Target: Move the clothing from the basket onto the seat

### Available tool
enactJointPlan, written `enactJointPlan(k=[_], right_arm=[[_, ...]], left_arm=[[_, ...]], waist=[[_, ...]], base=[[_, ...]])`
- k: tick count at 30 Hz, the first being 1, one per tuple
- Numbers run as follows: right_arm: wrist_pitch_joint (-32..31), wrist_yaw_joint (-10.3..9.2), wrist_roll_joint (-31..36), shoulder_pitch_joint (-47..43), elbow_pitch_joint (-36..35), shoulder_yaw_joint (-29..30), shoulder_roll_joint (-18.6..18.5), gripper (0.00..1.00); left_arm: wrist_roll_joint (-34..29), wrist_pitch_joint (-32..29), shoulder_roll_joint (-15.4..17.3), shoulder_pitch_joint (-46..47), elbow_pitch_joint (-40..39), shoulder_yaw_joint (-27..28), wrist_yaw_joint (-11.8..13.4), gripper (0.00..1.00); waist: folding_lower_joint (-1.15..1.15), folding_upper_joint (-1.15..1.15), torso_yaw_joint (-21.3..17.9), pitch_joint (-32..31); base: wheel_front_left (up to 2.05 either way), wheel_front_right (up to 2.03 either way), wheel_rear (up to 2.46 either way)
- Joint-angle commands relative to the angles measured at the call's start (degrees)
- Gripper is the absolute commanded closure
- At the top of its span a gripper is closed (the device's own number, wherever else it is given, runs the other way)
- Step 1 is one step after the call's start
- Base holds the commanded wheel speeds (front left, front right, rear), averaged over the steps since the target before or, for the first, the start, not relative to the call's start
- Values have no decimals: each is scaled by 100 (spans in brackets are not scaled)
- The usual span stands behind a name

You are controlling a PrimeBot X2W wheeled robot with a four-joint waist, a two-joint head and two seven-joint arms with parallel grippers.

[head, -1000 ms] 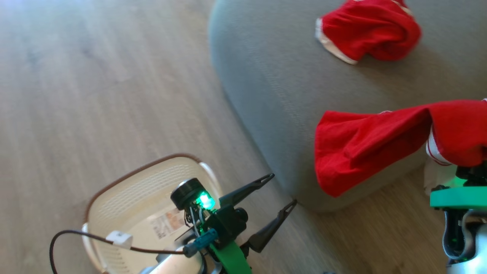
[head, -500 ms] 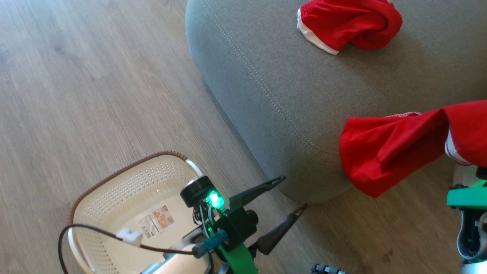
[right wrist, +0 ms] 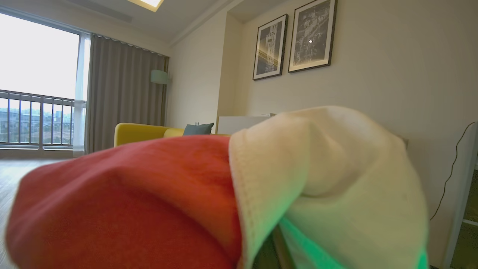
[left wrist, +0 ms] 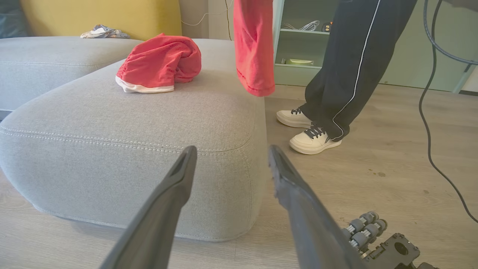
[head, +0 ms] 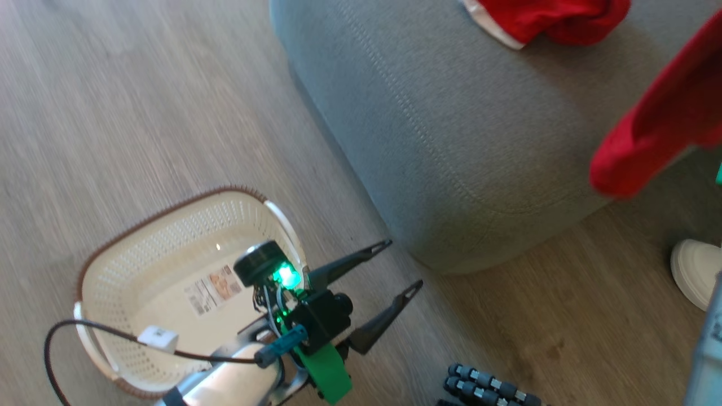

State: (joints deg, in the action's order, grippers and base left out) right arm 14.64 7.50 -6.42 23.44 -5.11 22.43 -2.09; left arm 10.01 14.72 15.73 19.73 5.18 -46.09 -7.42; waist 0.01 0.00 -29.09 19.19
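Head view: finds the cream basket (head: 169, 237) on the floor beside the seat (head: 451, 141), bare down to its paper label (head: 213, 288). Counts one crumpled red garment (head: 558, 20) already resting on the grey cushion top. Catches a second red garment (head: 654, 129) hanging in the air at the seat's edge, draped across the right gripper, jaws closed on it. Leaves the left gripper (head: 404, 263) idle beside the basket, jaws wide apart, holding nothing. Judges the job nearly finished, with only lowering and releasing that last piece left.
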Motion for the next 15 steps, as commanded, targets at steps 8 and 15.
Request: enactJointPlan(k=[8,15], right_arm=[[36,-1,304,1518,325,-101,-558,100],[36,-1,303,2605,1238,125,-948,100]], left_arm=[[-18,28,440,476,-392,9,-7,0],[-23,28,694,629,-511,-42,-7,0]], waist=[[-1,0,294,948],[-1,0,458,1354]], base=[[0,0,0],[0,0,0]])
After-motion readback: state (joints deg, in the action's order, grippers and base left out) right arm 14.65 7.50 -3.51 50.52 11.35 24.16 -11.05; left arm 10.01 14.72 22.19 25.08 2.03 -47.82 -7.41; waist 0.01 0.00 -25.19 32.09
